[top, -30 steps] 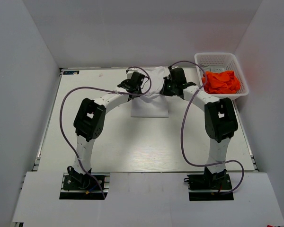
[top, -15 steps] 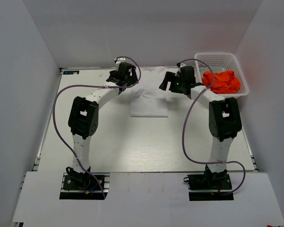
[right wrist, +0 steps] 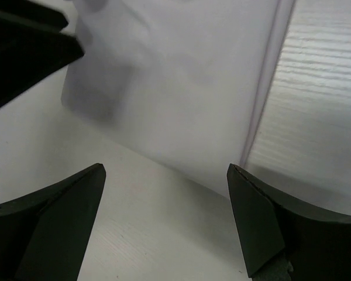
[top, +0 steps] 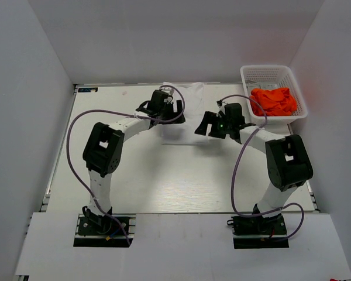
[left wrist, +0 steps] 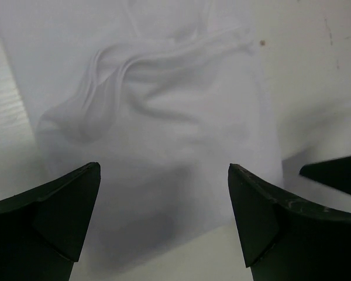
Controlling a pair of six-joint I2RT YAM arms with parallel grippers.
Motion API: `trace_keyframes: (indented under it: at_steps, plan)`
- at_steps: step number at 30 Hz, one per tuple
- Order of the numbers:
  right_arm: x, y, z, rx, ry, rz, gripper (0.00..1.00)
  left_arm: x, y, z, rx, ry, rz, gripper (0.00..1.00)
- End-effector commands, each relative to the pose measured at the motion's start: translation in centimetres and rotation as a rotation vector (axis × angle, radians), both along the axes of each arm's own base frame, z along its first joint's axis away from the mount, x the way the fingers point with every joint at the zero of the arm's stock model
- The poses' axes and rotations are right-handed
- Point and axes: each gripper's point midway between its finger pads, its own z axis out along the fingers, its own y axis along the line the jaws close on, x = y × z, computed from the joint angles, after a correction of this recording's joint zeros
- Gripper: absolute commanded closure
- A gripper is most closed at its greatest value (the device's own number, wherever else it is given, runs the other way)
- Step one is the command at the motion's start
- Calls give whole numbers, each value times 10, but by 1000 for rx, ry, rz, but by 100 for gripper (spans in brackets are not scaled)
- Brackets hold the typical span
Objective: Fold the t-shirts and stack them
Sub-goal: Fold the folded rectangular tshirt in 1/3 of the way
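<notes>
The plain white fabric t-shirt (top: 190, 93) lies partly folded at the far centre of the white tabletop (top: 134, 175), between the two arms, so either can reach an edge. The left end effector (top: 169, 110) hangs over its wrinkled part, the right end effector (top: 206, 126) at its right edge. Both stand wide open, holding nothing. Note the bright orange t-shirts (top: 274, 100) bunched in the white plastic lattice basket (top: 269, 70) far right, outside your folding area.
</notes>
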Motion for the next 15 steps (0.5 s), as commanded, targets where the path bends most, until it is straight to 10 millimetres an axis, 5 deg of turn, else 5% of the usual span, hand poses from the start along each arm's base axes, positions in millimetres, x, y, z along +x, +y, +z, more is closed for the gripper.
trace_keyframes:
  at_steps: [1,4,8,9,15]
  plan:
    - [-6,21,12,91,-32,68,10,20,-23,6,-52,-27,-75,0]
    - [-10,23,0,97,7,77,10,44,-12,-12,-12,-34,-24,0]
    - [-12,22,-8,84,30,77,10,90,4,-5,62,-99,83,0]
    - [-12,21,-9,79,29,78,10,100,12,-18,106,-97,128,0]
    - [-15,22,-19,65,65,94,10,131,0,16,79,-203,87,0]
